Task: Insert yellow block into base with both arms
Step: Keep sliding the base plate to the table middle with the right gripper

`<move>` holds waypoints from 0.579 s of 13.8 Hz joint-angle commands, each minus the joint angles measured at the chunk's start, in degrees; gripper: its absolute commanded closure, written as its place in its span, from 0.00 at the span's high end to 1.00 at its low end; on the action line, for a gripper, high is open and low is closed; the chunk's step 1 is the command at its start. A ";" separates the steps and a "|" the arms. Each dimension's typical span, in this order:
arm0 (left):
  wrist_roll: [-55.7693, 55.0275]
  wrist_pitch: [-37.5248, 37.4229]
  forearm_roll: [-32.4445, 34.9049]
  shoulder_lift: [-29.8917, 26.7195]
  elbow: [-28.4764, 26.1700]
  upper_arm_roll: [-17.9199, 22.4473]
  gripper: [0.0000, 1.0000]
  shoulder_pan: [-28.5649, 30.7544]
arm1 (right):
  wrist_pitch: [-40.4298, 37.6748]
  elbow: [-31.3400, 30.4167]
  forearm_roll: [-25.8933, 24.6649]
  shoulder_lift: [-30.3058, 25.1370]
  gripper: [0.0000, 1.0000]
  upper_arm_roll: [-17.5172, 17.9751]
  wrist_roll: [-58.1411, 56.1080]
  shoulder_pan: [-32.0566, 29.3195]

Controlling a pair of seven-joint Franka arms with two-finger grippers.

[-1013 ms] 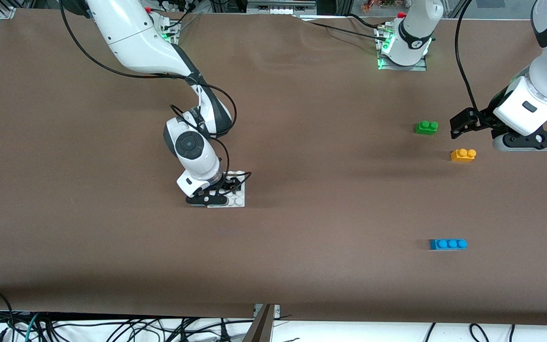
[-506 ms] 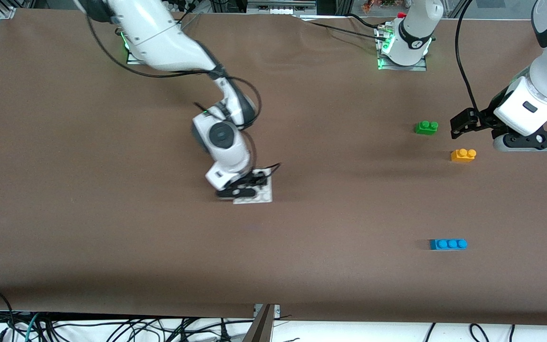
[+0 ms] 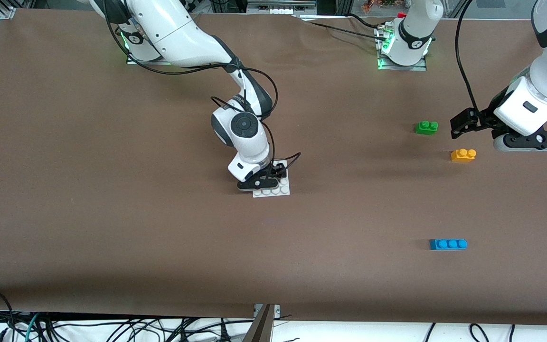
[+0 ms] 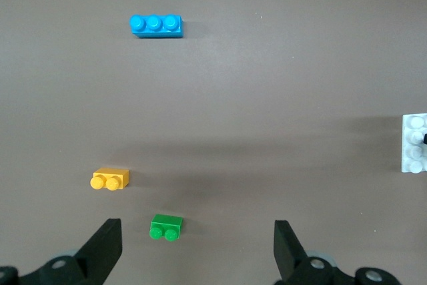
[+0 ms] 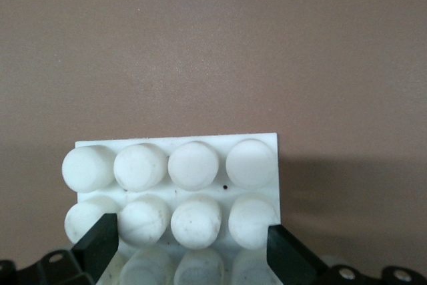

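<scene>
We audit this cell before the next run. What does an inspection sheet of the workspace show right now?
Surface: brown table cover, wrinkled near the bases.
Job's things: base mid-table; yellow block toward the left arm's end, untouched.
Clutter: green brick farther from the front camera than the yellow block; blue brick nearer.
Grippers: right tool open, over the base; left tool open, over the green brick.
Cables: black leads along both arms; loose bundle below the table edge.
Surroundings: metal frame at the bases.

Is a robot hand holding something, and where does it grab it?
The right end effector is open over the white base, not gripping it. The left end effector holds nothing.
</scene>
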 commanded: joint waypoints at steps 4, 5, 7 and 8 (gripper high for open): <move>-0.59 -0.42 1.44 0.57 1.40 -0.14 1.00 -0.07 | 0.70 4.16 0.97 5.39 1.00 0.31 3.30 1.47; -0.59 -0.42 1.44 0.57 1.40 -0.14 1.00 -0.07 | 0.78 4.52 0.97 5.57 1.00 0.31 3.48 1.56; -0.59 -0.42 1.44 0.57 1.40 -0.14 1.00 -0.07 | 0.79 4.52 1.06 5.83 1.00 0.31 3.66 1.56; -0.59 -0.42 1.44 0.57 1.40 -0.14 1.00 -0.07 | 0.79 4.52 1.15 5.83 1.00 0.31 3.75 1.56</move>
